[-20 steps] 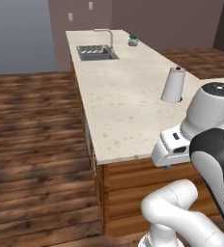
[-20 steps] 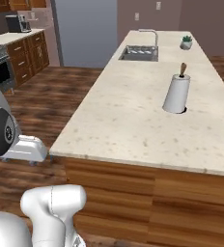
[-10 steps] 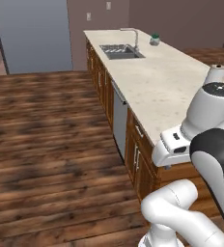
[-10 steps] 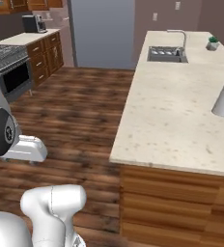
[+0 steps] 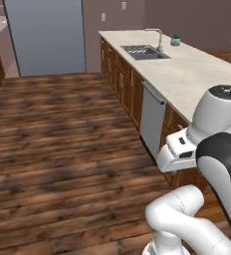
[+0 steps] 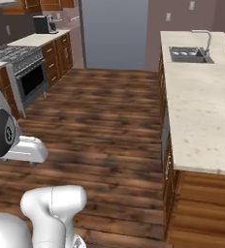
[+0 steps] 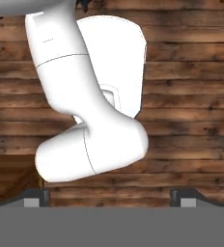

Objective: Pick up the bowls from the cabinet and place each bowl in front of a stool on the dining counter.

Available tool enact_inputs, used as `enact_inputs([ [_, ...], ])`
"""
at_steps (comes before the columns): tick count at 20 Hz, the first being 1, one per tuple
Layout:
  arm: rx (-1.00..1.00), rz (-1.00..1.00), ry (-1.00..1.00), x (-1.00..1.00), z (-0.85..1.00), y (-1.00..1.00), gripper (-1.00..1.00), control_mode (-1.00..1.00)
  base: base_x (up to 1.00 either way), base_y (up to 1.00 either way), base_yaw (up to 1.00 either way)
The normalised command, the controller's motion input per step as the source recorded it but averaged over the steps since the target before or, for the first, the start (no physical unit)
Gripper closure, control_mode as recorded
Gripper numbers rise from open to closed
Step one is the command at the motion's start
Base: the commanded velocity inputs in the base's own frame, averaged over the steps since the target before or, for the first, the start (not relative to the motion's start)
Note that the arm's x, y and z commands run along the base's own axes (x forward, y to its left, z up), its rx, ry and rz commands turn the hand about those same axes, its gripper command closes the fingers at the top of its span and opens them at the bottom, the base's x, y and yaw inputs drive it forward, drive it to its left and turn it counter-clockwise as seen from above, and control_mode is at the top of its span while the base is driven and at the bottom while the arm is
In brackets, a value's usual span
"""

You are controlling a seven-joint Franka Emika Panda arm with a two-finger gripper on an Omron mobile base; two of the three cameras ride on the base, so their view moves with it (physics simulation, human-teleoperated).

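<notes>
No bowl is seen, but wooden wall cabinets are; the gripper (image 7: 112, 198) is held wide, empty, over plank floor (image 5: 62, 149); the beige stone island top (image 6: 201, 111) corner could be clipped if the base is driven close.

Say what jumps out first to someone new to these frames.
The long speckled stone counter running down the right side, with a sink and faucet set in its far end and a small potted plant beyond. Then the wide dark wood plank floor, leading to a tall grey fridge at the back, with a stove at left.
</notes>
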Motion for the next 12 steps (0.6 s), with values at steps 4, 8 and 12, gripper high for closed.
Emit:
enact_inputs([
  [4,0.00,0.00,0.00,0.00,0.00,0.00,-1.00,1.00,0.65,0.95,-0.07],
  [8,0.00,0.00,0.00,0.00,0.00,0.00,-1.00,1.00,0.91,0.53,-0.03],
  [12,0.00,0.00,0.00,0.00,0.00,0.00,-1.00,1.00,1.00,0.27,-0.02],
])
